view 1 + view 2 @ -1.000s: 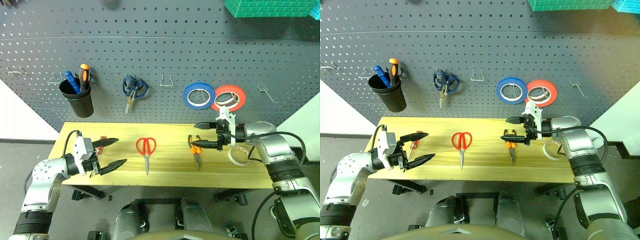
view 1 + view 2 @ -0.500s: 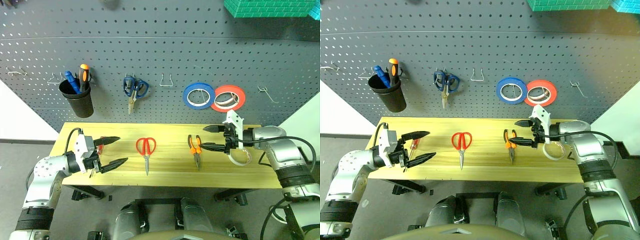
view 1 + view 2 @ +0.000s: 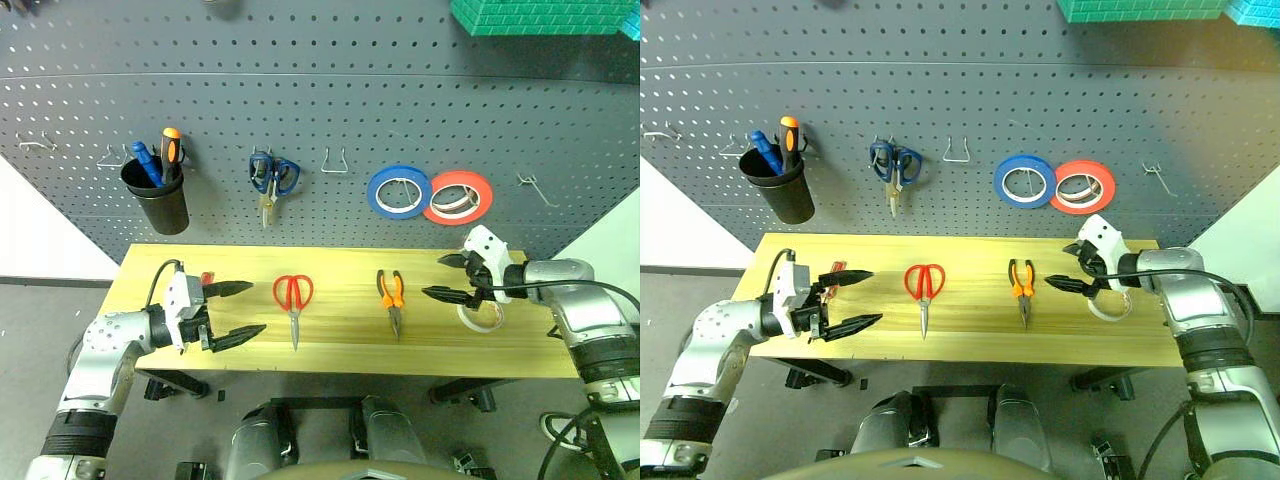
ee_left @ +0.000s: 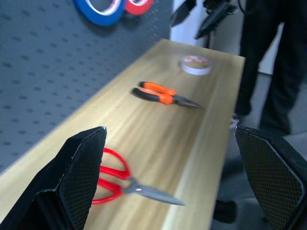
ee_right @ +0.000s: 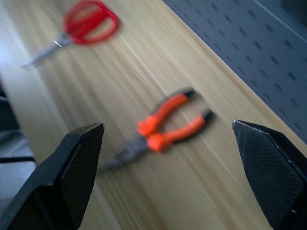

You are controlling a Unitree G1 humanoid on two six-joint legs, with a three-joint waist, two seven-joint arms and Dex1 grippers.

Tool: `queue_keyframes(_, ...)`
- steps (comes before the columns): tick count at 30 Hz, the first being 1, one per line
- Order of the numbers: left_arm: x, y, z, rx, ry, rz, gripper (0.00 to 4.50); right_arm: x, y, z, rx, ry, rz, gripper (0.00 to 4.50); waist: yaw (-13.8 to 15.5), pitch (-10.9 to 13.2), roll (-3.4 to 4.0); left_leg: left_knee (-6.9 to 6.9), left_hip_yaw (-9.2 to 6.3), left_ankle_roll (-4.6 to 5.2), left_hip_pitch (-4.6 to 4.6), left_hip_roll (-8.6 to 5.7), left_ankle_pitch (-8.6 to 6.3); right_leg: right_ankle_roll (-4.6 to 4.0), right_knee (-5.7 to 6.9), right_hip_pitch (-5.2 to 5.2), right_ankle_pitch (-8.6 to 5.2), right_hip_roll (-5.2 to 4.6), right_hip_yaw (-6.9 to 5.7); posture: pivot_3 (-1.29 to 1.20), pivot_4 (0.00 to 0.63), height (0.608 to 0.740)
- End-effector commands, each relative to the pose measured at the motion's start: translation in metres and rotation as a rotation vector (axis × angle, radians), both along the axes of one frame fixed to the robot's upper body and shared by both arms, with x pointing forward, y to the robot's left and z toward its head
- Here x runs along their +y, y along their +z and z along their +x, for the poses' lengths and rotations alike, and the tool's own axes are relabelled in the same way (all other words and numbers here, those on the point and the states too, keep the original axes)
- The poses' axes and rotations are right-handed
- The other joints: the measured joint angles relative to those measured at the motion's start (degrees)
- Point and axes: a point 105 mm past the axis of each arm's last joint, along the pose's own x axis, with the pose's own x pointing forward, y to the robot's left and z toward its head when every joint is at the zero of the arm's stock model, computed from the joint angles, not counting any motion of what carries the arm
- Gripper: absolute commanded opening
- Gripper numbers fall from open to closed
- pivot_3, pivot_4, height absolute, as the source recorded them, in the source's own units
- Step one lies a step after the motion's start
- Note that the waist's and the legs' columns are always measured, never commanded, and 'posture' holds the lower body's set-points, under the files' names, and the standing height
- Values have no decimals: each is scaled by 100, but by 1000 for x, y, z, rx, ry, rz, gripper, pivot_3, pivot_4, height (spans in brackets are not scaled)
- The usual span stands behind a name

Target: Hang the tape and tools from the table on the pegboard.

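While no lettering is legible, tape [image 3: 482, 315] bears reddish marks — inside ring.

Head stereo pair: high, looking forward and down over the long light-yellow plank table [image 3: 340, 345] to the dark grey perforated pegboard [image 3: 320, 100]. Left wrist view: low, close along the table. Right wrist view: nearer, angled down. Both wrist views share the orange-and-black-handled pliers [image 4: 160, 95] and red-handled scissors [image 5: 88, 24].
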Motion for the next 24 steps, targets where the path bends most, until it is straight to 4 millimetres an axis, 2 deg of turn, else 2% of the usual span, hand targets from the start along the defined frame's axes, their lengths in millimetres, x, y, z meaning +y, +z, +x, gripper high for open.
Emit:
queue_keyframes(1, -10, 17, 7, -63, -24, 27, 4471, -14, 11, 2, -8, -72, -46, 4500, -2, 1, 1, 0, 0, 0, 0, 0, 0, 0, 0, 1, 0, 0, 0, -114, 122, 730)
queue_keyframes(7, -32, 18, 23, -79, -15, 79, 4471, -30, -10, -6, 97, -171, -120, 4500, -3, 4, 1, 0, 0, 1, 0, -1, 0, 0, -1, 2, -1, -2, 1, -137, 157, 730)
queue_keyframes(12, -51, 19, 37, -73, -25, 97, 4471, -36, -18, -1, 118, -234, -155, 4500, -13, 39, -2, 0, -1, 2, 1, 0, 1, -2, 0, 8, -1, -2, 2, -159, 191, 730)
queue_keyframes(16, -66, 12, 53, -59, -17, 151, 4471, -43, -26, 2, 151, -271, -195, 4500, -18, 86, 4, -1, -1, 5, 0, 0, 2, -2, 1, 16, -1, -2, 5, -173, 215, 730)
queue_keyframes(20, -86, -2, 66, -23, -31, 215, 4471, -46, -32, 6, 163, -309, -193, 4500, -28, 219, -7, 1, -1, 9, 1, -1, 5, -2, 2, 16, -1, -5, 6, -185, 245, 730)
queue_keyframes(24, -106, -4, 72, -36, -61, 221, 4471, -52, -39, 4, 197, -358, -205, 4500, -32, 373, -5, 1, 0, 19, -3, -1, 10, -1, 3, 15, -1, -7, 9, -198, 277, 730)
